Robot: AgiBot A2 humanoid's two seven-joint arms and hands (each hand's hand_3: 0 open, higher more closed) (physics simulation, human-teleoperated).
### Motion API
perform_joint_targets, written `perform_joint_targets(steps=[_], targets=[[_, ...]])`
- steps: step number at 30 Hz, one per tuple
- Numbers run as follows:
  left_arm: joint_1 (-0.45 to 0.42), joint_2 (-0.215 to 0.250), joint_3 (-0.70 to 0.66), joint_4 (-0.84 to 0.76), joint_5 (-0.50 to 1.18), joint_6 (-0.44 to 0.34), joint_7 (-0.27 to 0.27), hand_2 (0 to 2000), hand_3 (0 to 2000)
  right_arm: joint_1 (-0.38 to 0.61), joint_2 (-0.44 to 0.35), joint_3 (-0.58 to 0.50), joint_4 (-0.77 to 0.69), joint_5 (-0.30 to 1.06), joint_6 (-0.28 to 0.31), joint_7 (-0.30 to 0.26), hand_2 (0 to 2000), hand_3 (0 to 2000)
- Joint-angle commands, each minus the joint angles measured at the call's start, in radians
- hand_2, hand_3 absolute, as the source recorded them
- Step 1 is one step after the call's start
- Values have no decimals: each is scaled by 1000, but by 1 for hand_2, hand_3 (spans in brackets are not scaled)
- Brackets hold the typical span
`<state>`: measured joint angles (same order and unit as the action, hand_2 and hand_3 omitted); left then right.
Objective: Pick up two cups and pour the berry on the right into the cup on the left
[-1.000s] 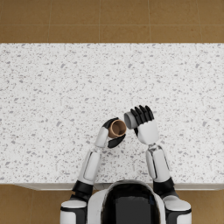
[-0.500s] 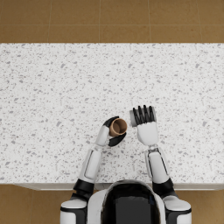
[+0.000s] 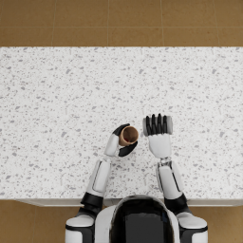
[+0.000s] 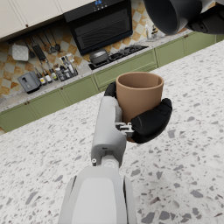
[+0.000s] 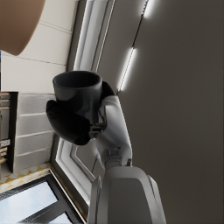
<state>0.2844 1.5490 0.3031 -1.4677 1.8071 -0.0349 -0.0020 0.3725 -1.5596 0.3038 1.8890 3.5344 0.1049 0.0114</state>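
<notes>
Speckled white stone covers the desk [image 3: 57, 95] seen from the head camera, with brown floor tiles [image 3: 118, 21] beyond its far edge. Near the front edge, the left robot hand [image 3: 121, 141] wraps its dark fingers around a brown cup [image 3: 128, 135], which stands upright with its open mouth facing up. Just beside it, the right robot hand [image 3: 158, 128] shows its back, fingers curled over a dark cup [image 3: 158, 124] of which only a sliver shows here.

From the left wrist, the left robot hand [image 4: 140, 120] grips the brown cup [image 4: 139, 95] firmly around its lower half, upright above the desk [image 4: 188, 166]. Whether anything lies inside cannot be told. The dark cup [image 4: 168, 15] hangs close above and to one side, its mouth tipped toward the camera. Green kitchen cabinets [image 4: 131, 65] and a stove [image 4: 109, 54] stand behind.

From the right wrist, the right robot hand [image 5: 76, 120] clasps the dark cup [image 5: 78, 94]; the brown cup's [image 5: 17, 22] side fills one corner. Grey wall panels [image 5: 175, 87] lie behind.
</notes>
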Motion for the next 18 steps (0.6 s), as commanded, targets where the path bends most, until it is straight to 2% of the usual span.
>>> perform_joint_targets(steps=[1,18], targets=[[11,4,-3,-13,0,0,0,2000,1280,25,16,12,9,5,-1,0,2000,1280],[-12,-2,-7,-16,0,-7,0,2000,1280,3,27,6,3,21,5,1,2000,1280]])
